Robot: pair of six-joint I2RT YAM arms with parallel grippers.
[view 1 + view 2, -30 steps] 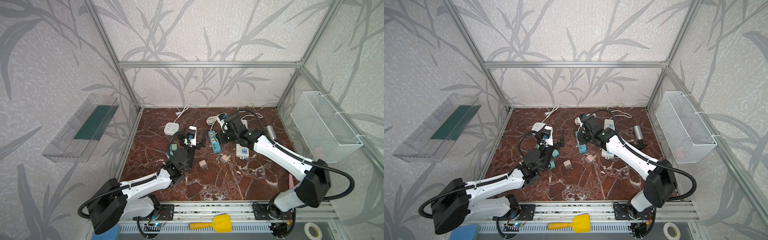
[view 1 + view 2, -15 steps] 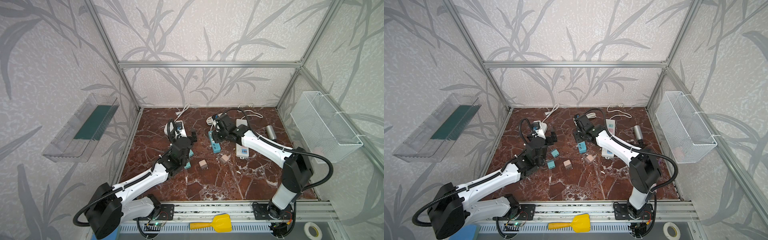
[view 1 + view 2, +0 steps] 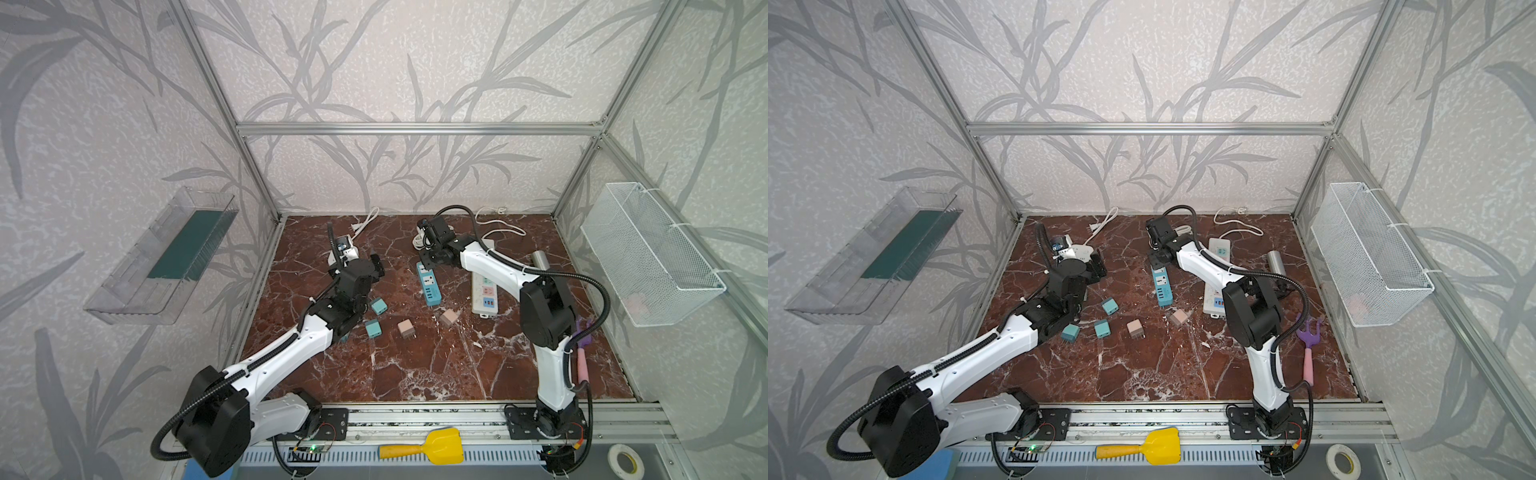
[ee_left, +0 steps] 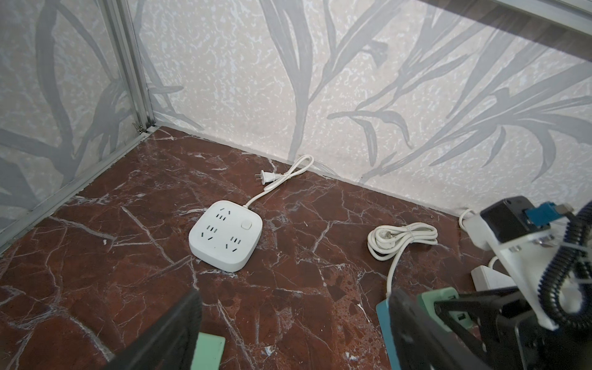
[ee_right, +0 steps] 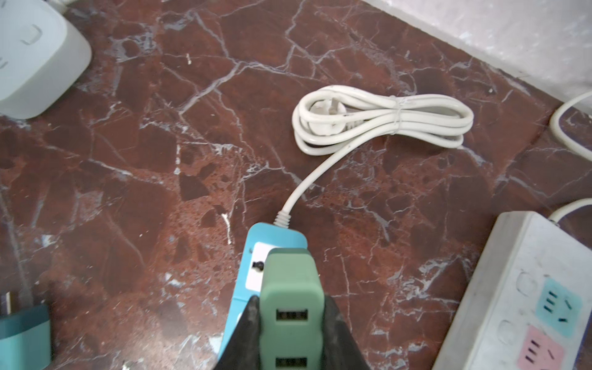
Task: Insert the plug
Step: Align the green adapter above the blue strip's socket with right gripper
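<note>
Green plug (image 5: 288, 275): shown by both wrist views, two USB ports facing lens, pinched between pressed-in black fingers (image 5: 334, 323) of right gripper (image 5: 291, 304), over cord end of blue power strip (image 5: 253, 243); prongs hidden. Concealed under that gripper in both top views. Left gripper (image 4: 294, 307): fingers spread wide, left of strip. Coiled white cord (image 5: 381, 120) just beyond strip; white power strip (image 3: 484, 286) to its right; teal adapters (image 3: 378, 306) and pink adapters (image 3: 405, 328) near its free end; white square socket (image 4: 226, 234) well left.
</note>
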